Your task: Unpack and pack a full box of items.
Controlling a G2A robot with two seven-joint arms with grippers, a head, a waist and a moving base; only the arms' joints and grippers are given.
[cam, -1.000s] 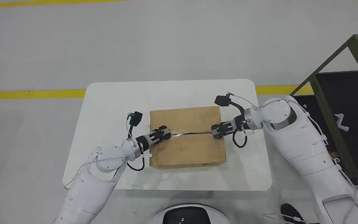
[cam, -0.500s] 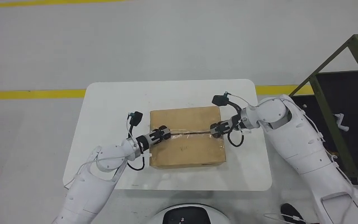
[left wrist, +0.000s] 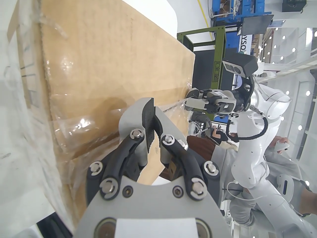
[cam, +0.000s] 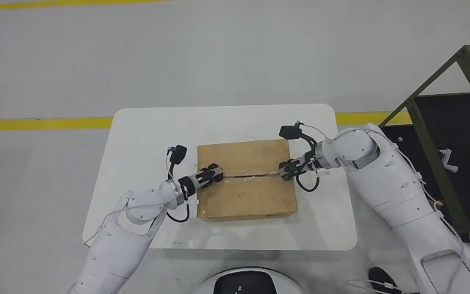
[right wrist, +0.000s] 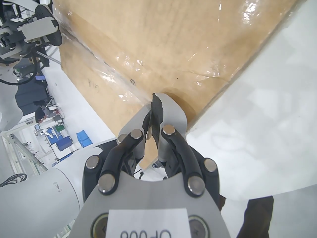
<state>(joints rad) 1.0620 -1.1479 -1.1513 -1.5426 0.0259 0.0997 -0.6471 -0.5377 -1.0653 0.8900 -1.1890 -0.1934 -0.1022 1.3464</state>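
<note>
Your left hand (cam: 215, 174) and right hand (cam: 284, 171), each with its fingers pressed together, sit at opposite ends of the taped seam (cam: 250, 175) across the closed cardboard box (cam: 246, 197), which stands mid-tabletop (cam: 147, 147).

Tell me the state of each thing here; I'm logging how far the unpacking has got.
cardboard box: closed, both top flaps down.
clear tape: stuck along the centre seam, wrinkled.
left gripper: shut, at one end of the seam.
right gripper: shut, at the opposite end of the seam.
</note>
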